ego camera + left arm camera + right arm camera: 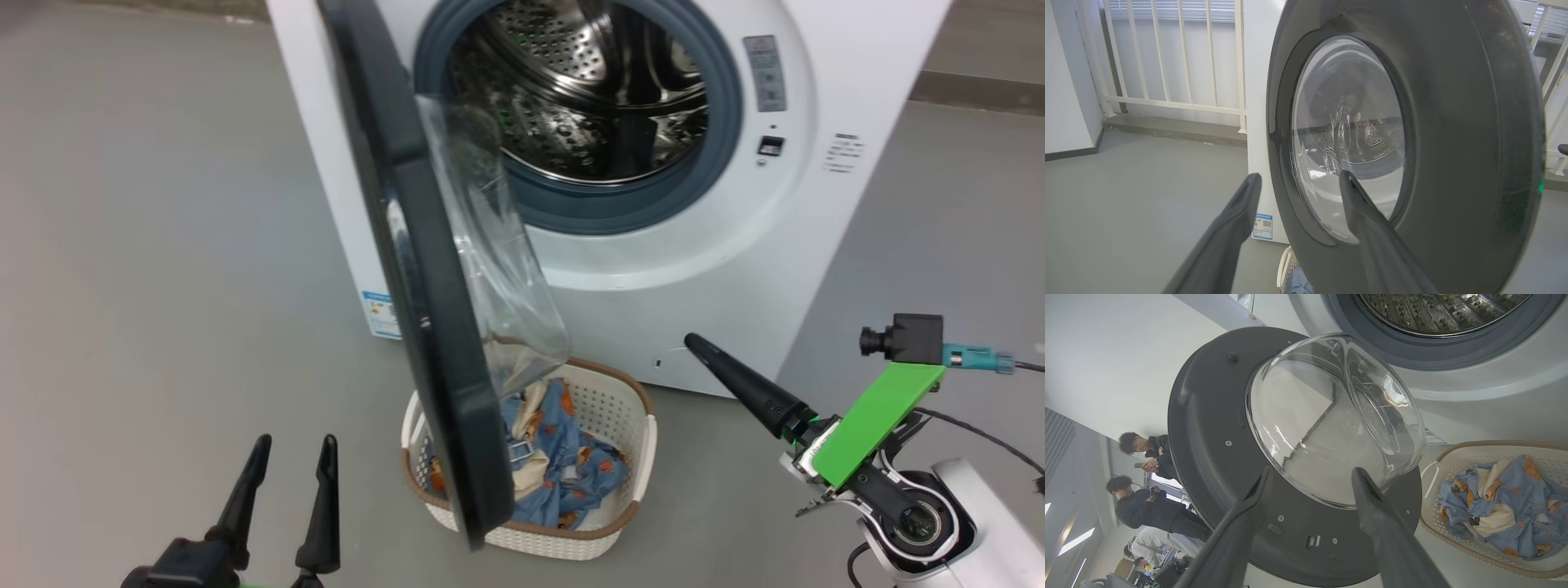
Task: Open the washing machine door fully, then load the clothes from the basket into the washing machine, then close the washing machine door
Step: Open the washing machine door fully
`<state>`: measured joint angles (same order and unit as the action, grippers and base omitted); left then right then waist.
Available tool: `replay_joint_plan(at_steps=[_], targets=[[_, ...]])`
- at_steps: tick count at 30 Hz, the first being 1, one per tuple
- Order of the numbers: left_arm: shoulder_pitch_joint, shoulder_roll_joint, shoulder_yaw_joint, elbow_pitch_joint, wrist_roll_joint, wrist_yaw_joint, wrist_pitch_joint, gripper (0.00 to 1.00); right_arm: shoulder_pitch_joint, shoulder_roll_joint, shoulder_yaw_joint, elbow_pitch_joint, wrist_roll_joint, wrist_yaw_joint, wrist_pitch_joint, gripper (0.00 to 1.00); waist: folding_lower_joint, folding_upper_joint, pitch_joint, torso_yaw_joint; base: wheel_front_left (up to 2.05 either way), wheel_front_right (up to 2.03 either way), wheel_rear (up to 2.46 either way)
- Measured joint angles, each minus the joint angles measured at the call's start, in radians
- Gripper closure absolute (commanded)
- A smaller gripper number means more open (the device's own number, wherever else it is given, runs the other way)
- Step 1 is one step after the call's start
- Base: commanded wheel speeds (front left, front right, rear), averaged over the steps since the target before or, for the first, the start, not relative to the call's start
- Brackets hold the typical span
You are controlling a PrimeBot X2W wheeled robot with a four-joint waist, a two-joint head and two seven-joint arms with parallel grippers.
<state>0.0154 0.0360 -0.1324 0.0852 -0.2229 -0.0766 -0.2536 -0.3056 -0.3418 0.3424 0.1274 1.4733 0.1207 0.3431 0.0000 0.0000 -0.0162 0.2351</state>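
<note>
Door (420, 269): part open, edge-on, covers basket (641, 457) L side in head view.
Clothes (571, 465): in basket, on floor by washer (735, 269).
L jaws: open, empty.
R jaws: open, empty, clear of door.

Blk door rim (420, 269) — lt-blue clothes (571, 457) w/ orange figures

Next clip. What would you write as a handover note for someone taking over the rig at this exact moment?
Grippers: the left gripper is open and empty, on the outer side of the washing machine door. The right gripper is open and empty, facing the door's inner glass.
Things: the door stands roughly square to the washing machine, overhanging the basket. The clothes are in the basket, and the drum looks empty.
Done: door partly opened.
Left: swing it fully back, load the clothes, close the door.
</note>
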Motion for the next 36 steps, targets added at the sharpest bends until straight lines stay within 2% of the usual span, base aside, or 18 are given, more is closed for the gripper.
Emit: replay_joint_plan(at_steps=[15,19,25,28,33,36], targets=[[0.000,0.000,0.003,0.000,-0.010,0.002,0.000,0.00,0.044,-0.087,0.038,-0.036,-0.214,0.000,-0.250,0.00,0.0000,0.0000,0.003,-0.115,0.00,0.00,0.00],[0.000,0.000,0.003,0.000,-0.010,0.002,0.000,0.00,0.045,-0.115,0.052,-0.019,-0.303,0.000,-0.335,0.00,0.0000,0.0001,0.004,-0.135,0.00,0.00,0.00],[0.000,0.000,0.003,0.000,-0.010,0.002,0.000,0.00,0.088,-0.121,0.063,0.029,-0.377,0.000,-0.457,0.00,0.0000,0.0000,0.003,-0.152,0.00,0.00,0.00],[0.000,0.000,0.002,0.002,-0.010,0.002,0.000,0.00,0.120,-0.125,0.036,0.074,-0.439,0.000,-0.551,0.00,0.0000,0.0000,-0.002,-0.153,0.00,0.00,0.00],[0.001,0.000,0.003,0.002,-0.010,0.002,0.000,0.00,0.166,-0.117,-0.006,0.117,-0.565,0.000,-0.587,0.00,0.0000,0.0000,-0.005,-0.153,0.00,0.00,0.00],[0.002,0.000,0.005,0.002,-0.010,0.002,0.000,0.00,0.189,-0.083,-0.076,0.120,-0.662,0.000,-0.592,0.00,0.0000,0.0000,-0.005,-0.155,0.00,0.00,0.00]])
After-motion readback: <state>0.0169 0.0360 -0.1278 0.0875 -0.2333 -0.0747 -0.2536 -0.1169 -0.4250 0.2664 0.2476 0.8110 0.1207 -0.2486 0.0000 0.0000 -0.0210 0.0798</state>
